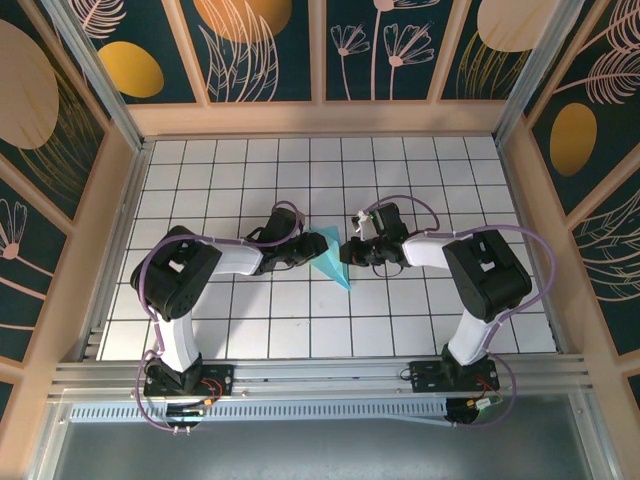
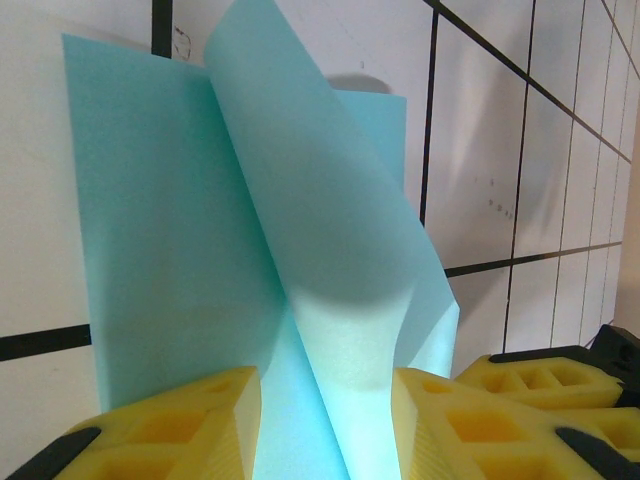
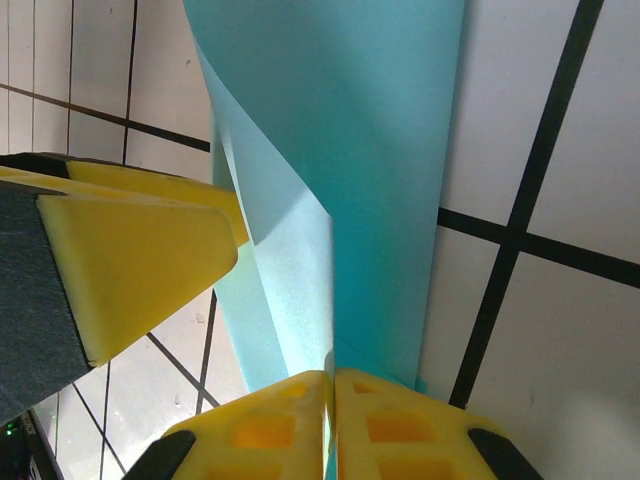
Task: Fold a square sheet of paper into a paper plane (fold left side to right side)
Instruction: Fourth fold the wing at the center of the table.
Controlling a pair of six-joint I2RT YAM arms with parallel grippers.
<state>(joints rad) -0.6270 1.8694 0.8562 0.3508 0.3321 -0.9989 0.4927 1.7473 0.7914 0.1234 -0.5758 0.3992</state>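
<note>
- square sheet of paper (image 1: pixel 330 262) sits about the centre of the white grid table (image 1: pixel 420 320), between the two arms
- from the top camera it reads as a narrow cyan wedge: wide end toward the far edge, point toward the near edge and slightly right
- sheet is not flat; part lies on the tiles, part is lifted and curled over itself
- left gripper (image 1: pixel 305 250) comes in from the left side of the table and meets the sheet's left edge
- left wrist view: left gripper (image 2: pixel 322 378) has its yellow fingers (image 2: pixel 180 420) standing apart, with a curled flap of the sheet (image 2: pixel 200 200) rising from the gap between them
- flap fills only the right part of that gap; can't tell whether the jaws actually squeeze it or just straddle it
- right gripper (image 1: pixel 348 252) comes in from the right side and meets the sheet's right edge
- right wrist view: right gripper (image 3: pixel 332 375) has its jaws clenched together, pinching the sheet's edge (image 3: pixel 380 120) in the seam
- same view: one left-gripper finger (image 3: pixel 130 250) sits just beside the lifted flap, on its left
- the two grippers are close together, with just the paper between them
</note>
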